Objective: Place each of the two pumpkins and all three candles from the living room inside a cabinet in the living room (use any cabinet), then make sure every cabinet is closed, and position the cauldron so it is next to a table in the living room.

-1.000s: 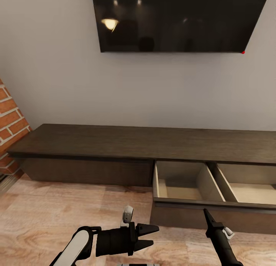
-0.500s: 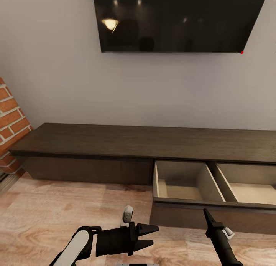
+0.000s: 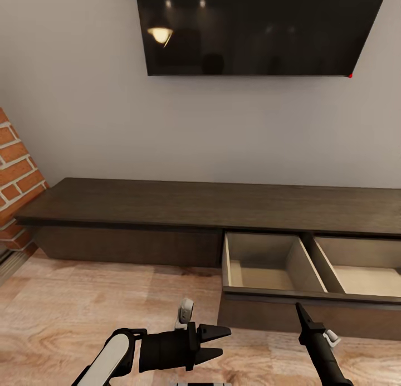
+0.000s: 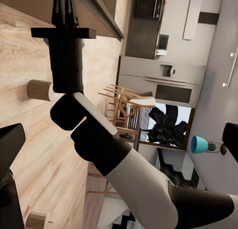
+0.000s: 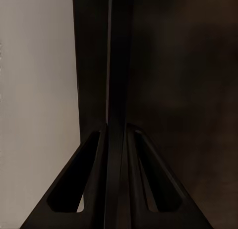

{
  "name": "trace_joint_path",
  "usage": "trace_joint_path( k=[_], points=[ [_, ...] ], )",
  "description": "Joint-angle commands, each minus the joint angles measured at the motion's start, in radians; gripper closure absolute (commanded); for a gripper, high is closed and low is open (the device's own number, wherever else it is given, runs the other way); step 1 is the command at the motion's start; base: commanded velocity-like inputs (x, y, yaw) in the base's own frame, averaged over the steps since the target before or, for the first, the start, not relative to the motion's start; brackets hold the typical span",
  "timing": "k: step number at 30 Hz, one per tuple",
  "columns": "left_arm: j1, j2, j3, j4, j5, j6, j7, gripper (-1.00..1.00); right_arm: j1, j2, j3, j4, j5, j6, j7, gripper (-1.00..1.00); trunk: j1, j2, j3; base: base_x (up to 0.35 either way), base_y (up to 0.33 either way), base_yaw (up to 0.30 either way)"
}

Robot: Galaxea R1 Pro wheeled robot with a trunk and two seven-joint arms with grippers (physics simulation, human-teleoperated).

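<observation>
The long dark-brown cabinet (image 3: 167, 205) runs along the wall. Its right-hand drawer (image 3: 267, 266) is pulled out, and both pale beige compartments are bare. My left gripper (image 3: 216, 341) hovers open over the wood floor in front of the cabinet, holding nothing; both of its fingers (image 4: 10, 144) frame the left wrist view. My right gripper (image 3: 298, 309) points up just before the open drawer's front, its fingers closed on that front's edge. A short stubby pale cylinder that looks like a candle (image 4: 39, 90) stands on the floor beyond the right arm (image 4: 99, 140). A second candle (image 4: 37, 220) stands further off.
A black TV (image 3: 256, 29) hangs on the grey wall above the cabinet. A brick column (image 3: 14, 180) stands at the left end. Wood floor (image 3: 83, 297) stretches in front. Chairs (image 4: 121, 107) and a kitchen appear far off in the left wrist view.
The whole head view has drifted slightly, so the camera moved. Both grippers hold the same pose, and the drawer stays open.
</observation>
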State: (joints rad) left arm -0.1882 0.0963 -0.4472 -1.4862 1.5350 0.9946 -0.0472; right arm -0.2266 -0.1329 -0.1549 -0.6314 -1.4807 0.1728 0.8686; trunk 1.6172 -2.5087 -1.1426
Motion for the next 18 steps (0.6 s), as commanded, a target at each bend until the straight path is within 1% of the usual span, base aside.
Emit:
trace_joint_path(
  k=[1, 6, 12, 18],
  points=[
    [-0.001, 0.001, -0.001, 0.000, -0.004, 0.001, -0.005, -1.00, 0.000, -0.001, -0.052, 0.029, -0.020, 0.009, 0.000, 1.00, 0.000, 0.000, -0.001, -0.004, 0.000, 0.000],
    [-0.001, 0.002, -0.001, 0.000, -0.004, 0.001, -0.005, -1.00, 0.000, -0.001, -0.052, 0.029, -0.020, 0.008, 0.000, 1.00, 0.000, 0.000, -0.001, -0.002, 0.000, 0.000],
    [-0.001, 0.002, -0.001, 0.000, -0.004, 0.001, -0.005, -1.00, 0.000, -0.001, -0.052, 0.029, -0.020, 0.008, 0.000, 1.00, 0.000, 0.000, -0.001, -0.074, 0.000, 0.000],
    [-0.001, 0.002, -0.001, 0.000, -0.004, 0.001, -0.005, -1.00, 0.000, -0.001, -0.052, 0.029, -0.020, 0.008, 0.000, 1.00, 0.000, 0.000, -0.001, -0.014, 0.000, 0.000]
  ],
)
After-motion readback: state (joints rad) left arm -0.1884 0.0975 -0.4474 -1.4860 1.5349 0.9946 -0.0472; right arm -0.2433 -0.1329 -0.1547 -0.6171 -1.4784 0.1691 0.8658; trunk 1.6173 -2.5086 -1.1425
